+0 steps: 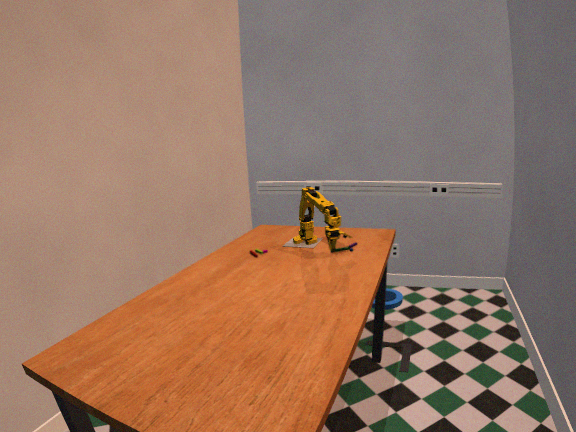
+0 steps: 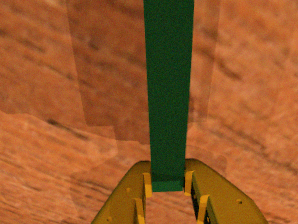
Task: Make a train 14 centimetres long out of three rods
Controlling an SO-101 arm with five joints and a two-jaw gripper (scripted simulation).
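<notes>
Gripper (image 2: 168, 192) tight on green rod (image 2: 169, 76), far end cropped.

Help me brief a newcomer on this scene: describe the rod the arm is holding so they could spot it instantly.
On the wooden table, find the yellow arm at the far end. Its gripper is shut on a long green rod. The neighbouring purple rod beside it is shorter and lies free.
</notes>
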